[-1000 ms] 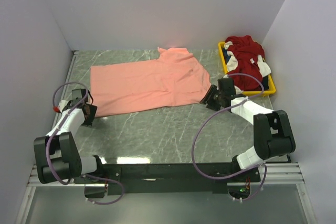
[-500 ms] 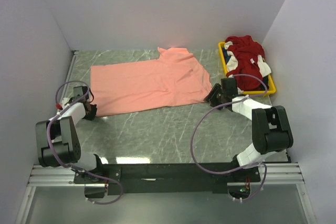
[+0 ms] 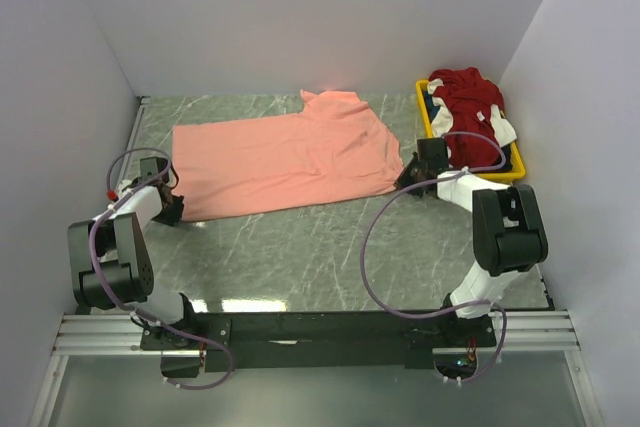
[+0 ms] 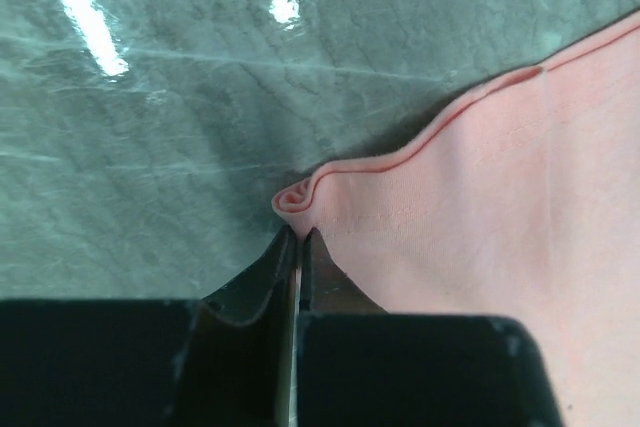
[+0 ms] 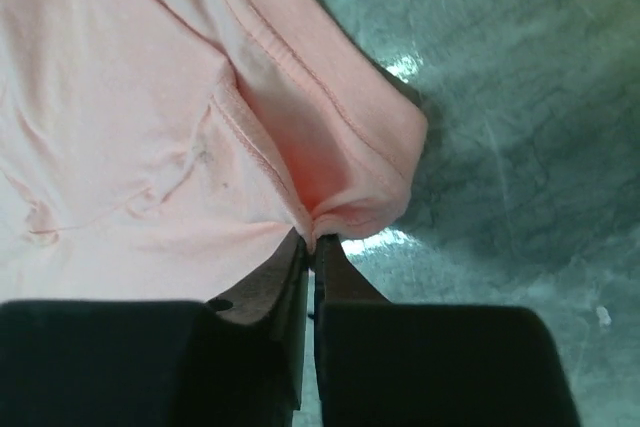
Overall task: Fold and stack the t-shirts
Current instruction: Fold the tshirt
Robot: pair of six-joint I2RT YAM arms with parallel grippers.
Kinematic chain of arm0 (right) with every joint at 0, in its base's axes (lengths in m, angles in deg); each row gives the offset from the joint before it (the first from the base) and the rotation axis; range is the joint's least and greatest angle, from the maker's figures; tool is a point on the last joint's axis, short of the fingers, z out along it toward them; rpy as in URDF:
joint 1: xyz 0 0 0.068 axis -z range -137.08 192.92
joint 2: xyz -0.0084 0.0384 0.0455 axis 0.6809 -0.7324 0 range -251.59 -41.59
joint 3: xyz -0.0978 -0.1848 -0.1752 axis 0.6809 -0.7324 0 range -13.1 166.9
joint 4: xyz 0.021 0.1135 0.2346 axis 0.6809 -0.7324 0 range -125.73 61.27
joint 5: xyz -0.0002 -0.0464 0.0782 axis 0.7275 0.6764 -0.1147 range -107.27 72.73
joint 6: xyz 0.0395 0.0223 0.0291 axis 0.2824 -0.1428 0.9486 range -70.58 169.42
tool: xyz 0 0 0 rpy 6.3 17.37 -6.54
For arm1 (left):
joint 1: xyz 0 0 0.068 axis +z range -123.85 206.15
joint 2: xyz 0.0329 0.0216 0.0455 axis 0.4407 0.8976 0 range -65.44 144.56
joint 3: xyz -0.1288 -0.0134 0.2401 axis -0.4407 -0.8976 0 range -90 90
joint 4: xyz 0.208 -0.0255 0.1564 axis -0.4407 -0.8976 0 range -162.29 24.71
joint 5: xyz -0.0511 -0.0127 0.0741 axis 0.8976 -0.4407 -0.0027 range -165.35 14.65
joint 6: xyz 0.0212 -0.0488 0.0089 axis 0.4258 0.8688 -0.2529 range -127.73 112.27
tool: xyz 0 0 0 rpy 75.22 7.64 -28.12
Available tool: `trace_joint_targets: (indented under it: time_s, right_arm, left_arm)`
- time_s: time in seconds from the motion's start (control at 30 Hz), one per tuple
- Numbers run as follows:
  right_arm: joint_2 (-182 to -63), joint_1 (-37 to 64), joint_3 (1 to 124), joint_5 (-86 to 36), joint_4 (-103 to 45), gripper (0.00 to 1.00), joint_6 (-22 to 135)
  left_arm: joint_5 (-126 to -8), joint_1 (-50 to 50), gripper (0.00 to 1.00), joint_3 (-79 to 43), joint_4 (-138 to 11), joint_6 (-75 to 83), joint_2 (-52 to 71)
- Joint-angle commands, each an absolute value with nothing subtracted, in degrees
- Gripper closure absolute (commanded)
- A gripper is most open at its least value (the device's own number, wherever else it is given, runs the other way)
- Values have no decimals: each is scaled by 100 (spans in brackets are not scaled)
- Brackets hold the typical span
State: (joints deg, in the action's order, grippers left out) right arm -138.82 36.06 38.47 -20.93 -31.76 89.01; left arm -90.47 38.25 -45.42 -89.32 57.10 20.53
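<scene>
Pinching salmon-pink t-shirt (image 3: pixel 280 162), left tool (image 4: pixel 298 237) clamped on its hem corner, right tool (image 5: pixel 310 242) clamped on its sleeve edge

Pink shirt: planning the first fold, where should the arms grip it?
Probably its two near corners, from the near side: hem corner for the left gripper, sleeve edge for the right gripper. The pink shirt lies flat; those corners lie nearest and uncovered.

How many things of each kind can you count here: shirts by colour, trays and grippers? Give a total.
Salmon-pink t-shirt: 1
Dark red and white t-shirt: 1
Dark blue t-shirt: 1
Yellow tray: 1
Grippers: 2 (left gripper, right gripper)
Total: 6
</scene>
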Motion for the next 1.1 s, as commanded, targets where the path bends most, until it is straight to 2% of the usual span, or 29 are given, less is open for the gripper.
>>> trace_joint_targets:
  time_s: [0.0, 0.43, 0.63, 0.77, 0.8, 0.83, 0.87, 0.9, 0.93, 0.97, 1.0, 1.07]
  right_arm:
    - [-13432, 3641, 3868, -1868, -3321, 100, 8906]
    - [-10717, 3641, 1988, -2298, -4032, 100, 9178]
    - [-8944, 3632, 1301, -2482, -4700, 100, 9494]
    - [-8010, 3632, 1125, -2518, -5402, 98, 9556]
    - [-7860, 3632, 1099, -2527, -5500, 89, 9573]
    - [-7607, 3632, 1090, -2588, -5579, 82, 9574]
    - [-7482, 3632, 1081, -2580, -5789, 72, 9582]
    - [-7394, 3641, 1124, -2580, -5878, 56, 9574]
    - [-7254, 3641, 1160, -2580, -5940, 48, 9513]
    - [-7218, 3641, 1221, -2571, -6062, 44, 9469]
    - [-7191, 3632, 1352, -2571, -6107, 39, 9425]
    - [-7235, 3641, 1528, -2527, -6203, 37, 9293]
  left_arm:
    - [-9381, 3846, 99, -4289, -9314, 5450, 1850]
    - [-9855, 4030, 99, -4438, -10185, 5274, 857]
    - [-10093, 4083, 99, -4455, -10774, 5396, 373]
    - [-10041, 4092, 93, -4614, -10923, 5607, 4]
    - [-10014, 4109, 83, -4649, -10993, 5625, -118]
    - [-9988, 4101, 78, -4667, -11020, 5634, -172]
    - [-9996, 4101, 61, -4675, -11090, 5660, -251]
    - [-9996, 4109, 53, -4675, -11186, 5669, -295]
    - [-9996, 4109, 46, -4649, -11231, 5643, -348]
    - [-10057, 4118, 33, -4614, -11284, 5608, -444]
    - [-10093, 4118, 30, -4536, -11336, 5590, -506]
    - [-10145, 4127, 25, -4412, -11407, 5432, -690]
